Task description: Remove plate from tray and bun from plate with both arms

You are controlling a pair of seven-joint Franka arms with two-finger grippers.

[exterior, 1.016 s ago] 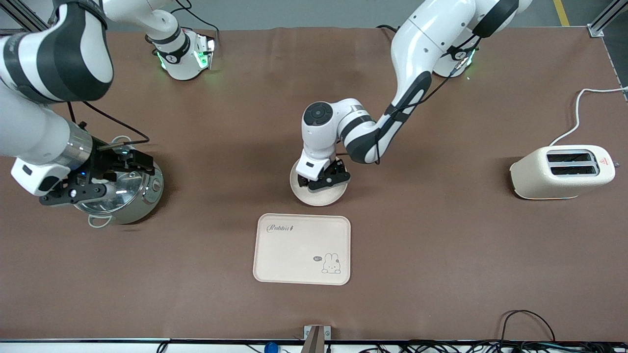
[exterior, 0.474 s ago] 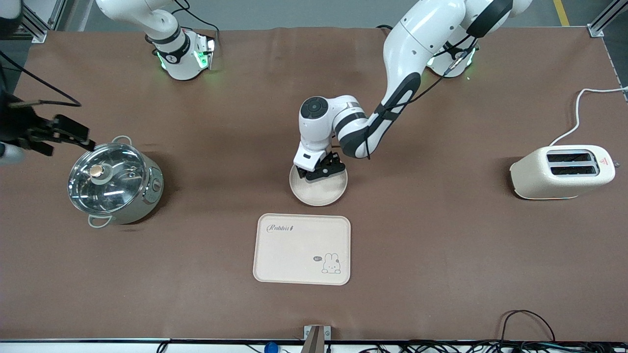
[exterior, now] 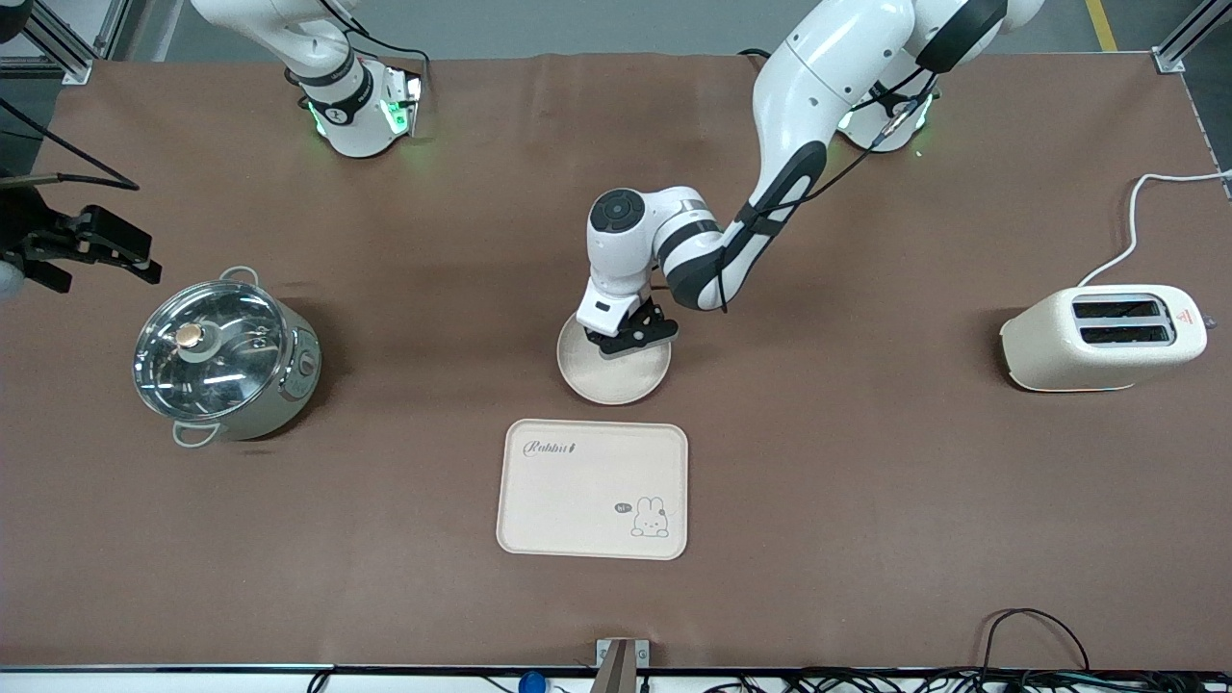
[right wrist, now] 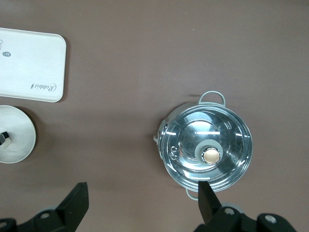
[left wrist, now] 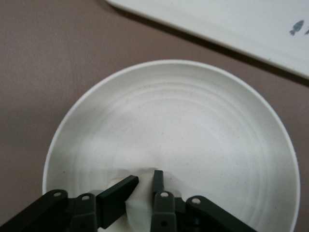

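The left gripper (left wrist: 142,186) is low over the plate (exterior: 616,380), and its two black fingers (left wrist: 116,195) are pressed together on the bun (left wrist: 137,210), a small pale piece that shows between them near the middle of the plate. The bun looks soft and light, so I think a gentle pinch across its middle is enough; a hard squeeze could crush it. The plate seems stiff, smooth and perhaps breakable, best taken by its raised rim. It rests on the brown table, just at 12 o'clock from the Rabbit tray (exterior: 592,489), already off it. The right gripper (right wrist: 142,205) waits with fingers wide apart, beside the steel pot with glass lid (exterior: 223,358)
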